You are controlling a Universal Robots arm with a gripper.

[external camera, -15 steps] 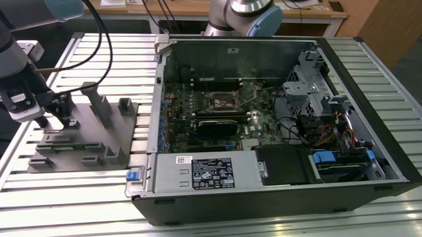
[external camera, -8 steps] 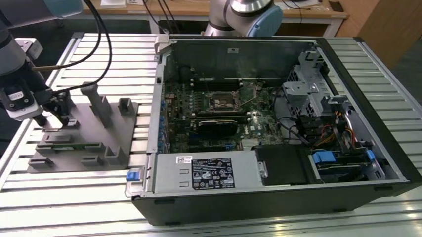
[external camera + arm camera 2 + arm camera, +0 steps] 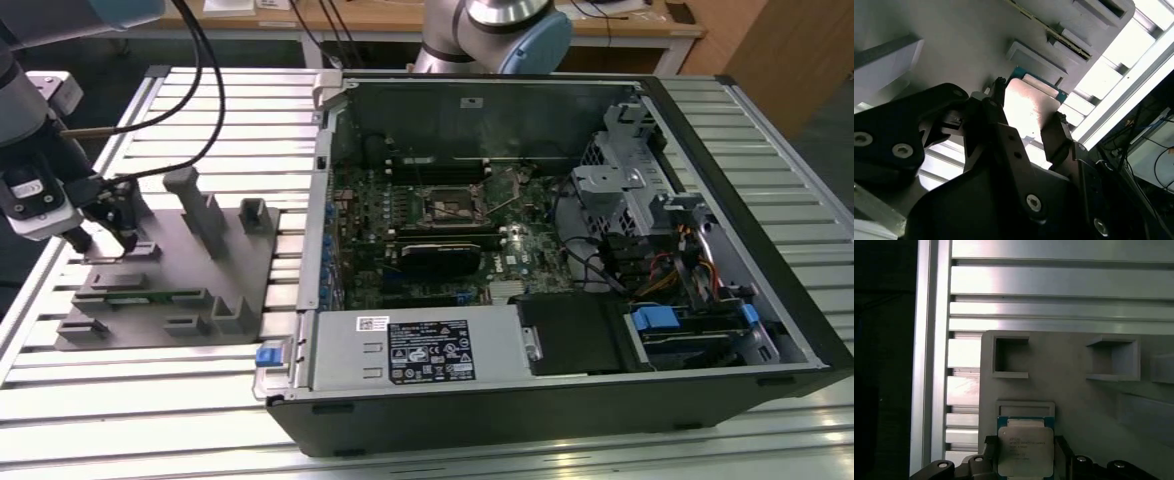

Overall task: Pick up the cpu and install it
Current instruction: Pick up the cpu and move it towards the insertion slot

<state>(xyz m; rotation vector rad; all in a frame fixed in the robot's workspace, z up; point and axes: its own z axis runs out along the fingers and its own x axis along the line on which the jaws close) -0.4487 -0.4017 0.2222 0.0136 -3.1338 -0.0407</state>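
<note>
The cpu [image 3: 1024, 450] is a small square chip with a silver metal top and a green edge. It is held just above the grey tray [image 3: 1074, 405], close to a small raised frame. My gripper [image 3: 1025, 456] is down over it, with one black finger against each of two opposite sides. In the second wrist view the cpu [image 3: 1029, 107] shines between the two fingers [image 3: 1056, 135], and both touch its edges. In the exterior view my gripper [image 3: 104, 240] stands low over the tray [image 3: 200, 290] at the exterior view's left.
An open computer case [image 3: 561, 250] lies at the exterior view's right, with the motherboard and its black socket frame [image 3: 450, 207] inside. Tall grey posts [image 3: 200, 205] rise from the tray beside my gripper. The table is made of slatted aluminium rails [image 3: 1054, 280].
</note>
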